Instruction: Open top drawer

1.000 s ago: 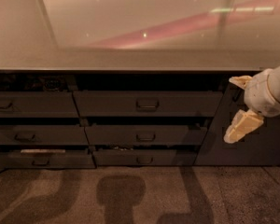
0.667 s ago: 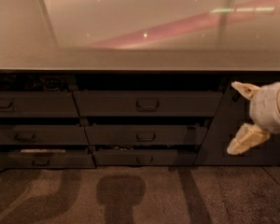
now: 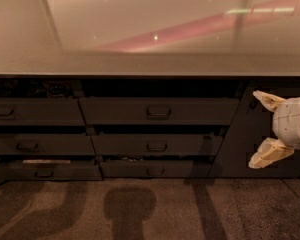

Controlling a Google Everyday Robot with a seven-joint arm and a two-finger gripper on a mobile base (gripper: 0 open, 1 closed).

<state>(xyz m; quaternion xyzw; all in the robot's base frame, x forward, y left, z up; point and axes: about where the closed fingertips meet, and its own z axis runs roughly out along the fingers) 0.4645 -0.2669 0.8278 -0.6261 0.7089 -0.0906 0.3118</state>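
Gripper point(image 3: 253, 129) is nearest me at the right edge, jaws spread wide and holding nothing, hanging in front of the blank panel point(image 3: 240, 149) beside the drawer bank, over the floor point(image 3: 200, 209). The top drawer point(image 3: 115, 111) is off to its left, the widest front in the middle column, right under the counter point(image 3: 25, 59). It looks shut or barely cracked, I can't tell which. My target is the small loop handle point(image 3: 159, 111) at its centre, well apart from the gripper. I'd slide left and up a touch so the fingers line up with that loop, taking care not to drift down onto the lower drawers point(image 3: 155, 146), whose handles look much the same. The left drawers point(image 3: 35, 113) are partly out of view, so I'll ignore them. I'd bring one finger above and one below the bar, close firmly, then pull straight out along the drawer's travel. Any sideways pull and I'd expect the grip to slip off that thin handle
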